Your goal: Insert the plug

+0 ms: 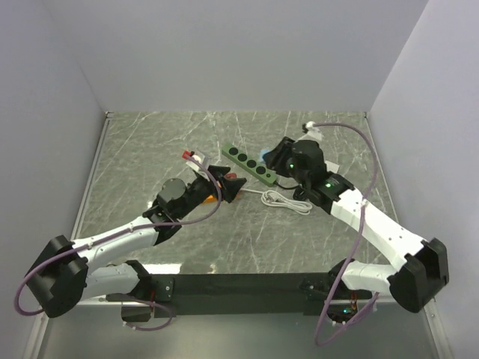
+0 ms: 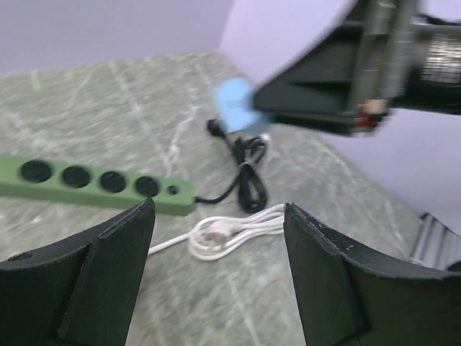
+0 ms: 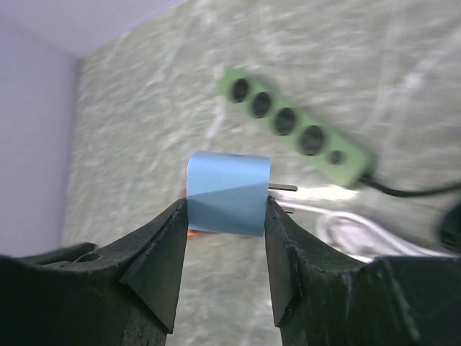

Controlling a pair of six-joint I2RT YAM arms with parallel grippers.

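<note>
My right gripper [image 3: 225,216] is shut on a light blue plug [image 3: 229,192] with two metal prongs pointing right, held above the table. The plug also shows blurred in the left wrist view [image 2: 236,107]. A green power strip [image 1: 248,162] with several round sockets lies at the table's middle; it also shows in the right wrist view [image 3: 297,134] and the left wrist view [image 2: 97,183]. The right gripper [image 1: 278,155] hovers at the strip's right end. My left gripper [image 2: 216,216] is open and empty, left of the strip [image 1: 224,179].
A coiled white cable [image 1: 286,200] lies in front of the strip's right end, also in the left wrist view [image 2: 230,231]. The strip's black cord [image 2: 247,180] is bundled beside it. An orange object [image 1: 235,179] lies by the left gripper. Grey walls enclose the table.
</note>
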